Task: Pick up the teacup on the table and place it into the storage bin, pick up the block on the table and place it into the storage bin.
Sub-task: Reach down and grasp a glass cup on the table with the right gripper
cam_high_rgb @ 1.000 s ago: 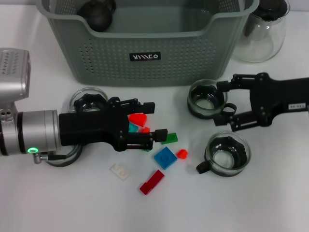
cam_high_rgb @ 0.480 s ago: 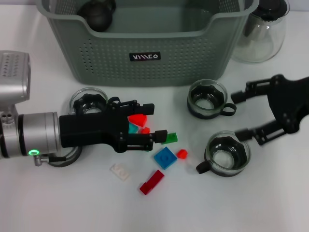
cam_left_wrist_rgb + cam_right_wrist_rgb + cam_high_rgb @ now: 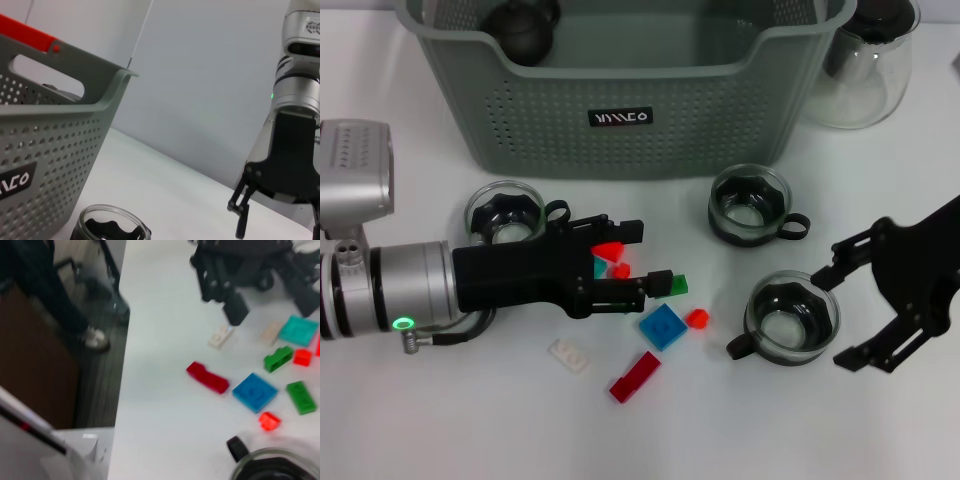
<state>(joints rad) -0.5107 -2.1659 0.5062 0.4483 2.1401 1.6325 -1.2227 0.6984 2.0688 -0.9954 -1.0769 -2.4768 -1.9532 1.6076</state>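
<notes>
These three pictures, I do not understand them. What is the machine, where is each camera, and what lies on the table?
It is a robot with two arms. The head view looks down from its head; the other two come from cameras on its wrists. On the white table stand a grey-green storage bin, three glass teacups, a glass jug and small coloured blocks, such as a blue one. The left end effector hangs open over the blocks and holds nothing. The right end effector, also open and empty, is beside the nearest teacup.
</notes>
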